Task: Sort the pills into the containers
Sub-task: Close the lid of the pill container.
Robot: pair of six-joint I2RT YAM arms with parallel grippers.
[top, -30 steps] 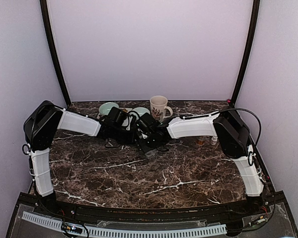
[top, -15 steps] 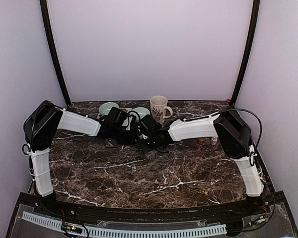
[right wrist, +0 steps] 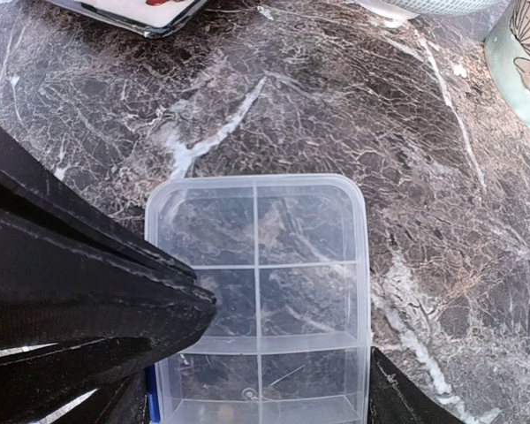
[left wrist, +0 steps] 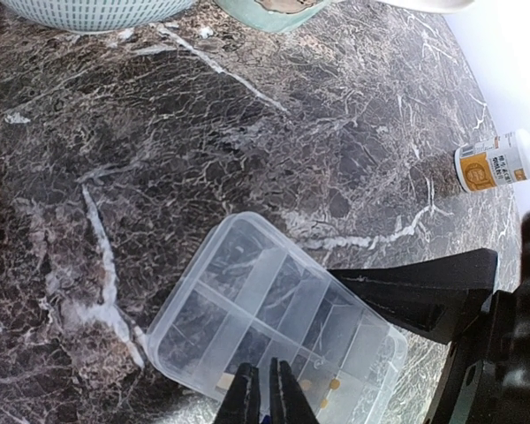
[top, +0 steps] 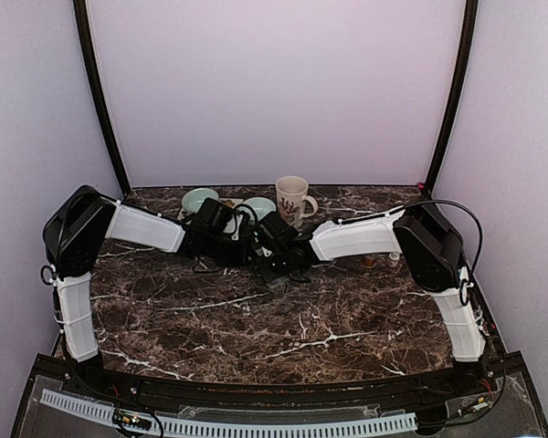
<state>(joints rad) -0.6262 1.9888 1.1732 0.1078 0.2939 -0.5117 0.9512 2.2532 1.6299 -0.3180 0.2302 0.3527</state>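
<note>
The container (left wrist: 247,300) is a clear compartment box lying flat on the dark marble, also seen in the right wrist view (right wrist: 309,230). A tan pill (left wrist: 225,382) and small orange pills (left wrist: 335,384) lie in its near compartments. My left gripper (left wrist: 265,382) hangs shut over that near edge, nothing between its tips. A blue sliver (right wrist: 150,393) shows by the box's wall; I cannot tell what it is. My right gripper (right wrist: 256,393) straddles the box, jaws closed in on its two long sides. One of its fingers (left wrist: 424,291) lies along the box's far side.
Two pale green bowls (top: 199,199) (top: 258,205) and a patterned mug (top: 292,198) stand at the back. An amber pill bottle (left wrist: 499,163) stands upright to the right. Both arms meet mid-table, hiding most of the box from above.
The right gripper's jaws have narrowed a little onto the box. The left arm has stayed still.
</note>
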